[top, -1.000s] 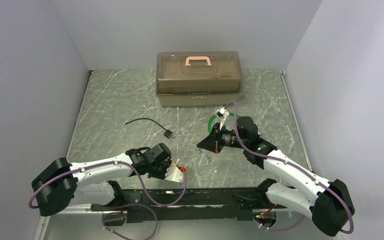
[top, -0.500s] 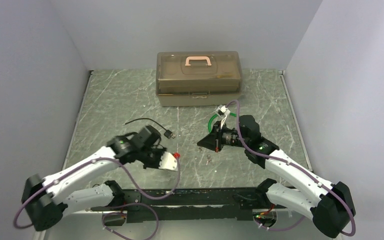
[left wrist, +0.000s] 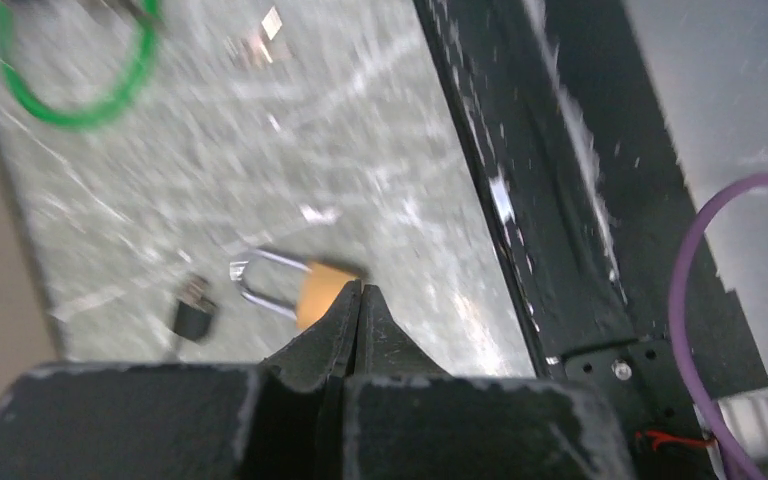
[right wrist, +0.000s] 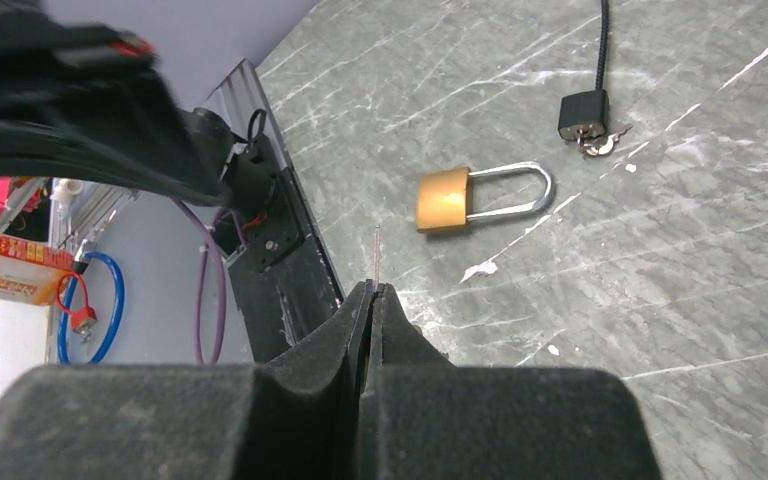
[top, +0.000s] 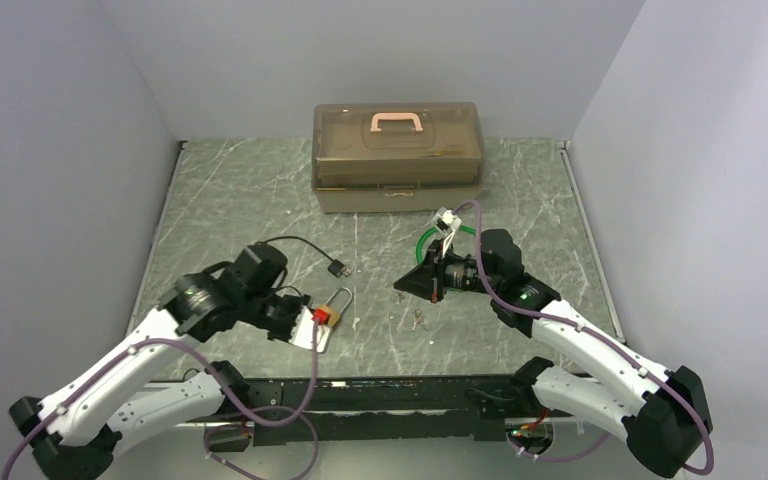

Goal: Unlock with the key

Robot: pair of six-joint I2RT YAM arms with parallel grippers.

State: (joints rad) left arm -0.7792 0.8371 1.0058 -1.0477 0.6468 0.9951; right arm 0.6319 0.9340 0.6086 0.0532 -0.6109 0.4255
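Padlock [right wrist: 460, 198] details show best in the right wrist view: a squarish brass body with a long silver shackle, both legs of which meet the body. It lies flat on the grey marbled table [top: 240, 200], in the near-left part, shackle pointing away from the arm bases. There is one padlock.

Left gripper [top: 318, 322] is held well above the table, clear of the padlock. Its fingers [left wrist: 335, 330] are pressed together with nothing between them. The left wrist view is blurred, but the tips do not touch the lock.

Right gripper [right wrist: 375, 290] is to the right of the padlock and apart from it, tips aimed towards it. Its jaws are clenched, and a thin metal sliver [right wrist: 377, 250] stands out from between the tips. I cannot tell whether that sliver is a key.

Near the right gripper, a small cluster of keys [top: 418, 320] lies on the table, too small to count.

One black cable [top: 285, 243] curls on the table, its plug [right wrist: 582, 114] near the shackle end of the padlock. One green loop [top: 430, 240] lies behind the right gripper. One translucent brown toolbox [top: 397, 170] with a pink handle stands at the far edge, well apart from the lock.
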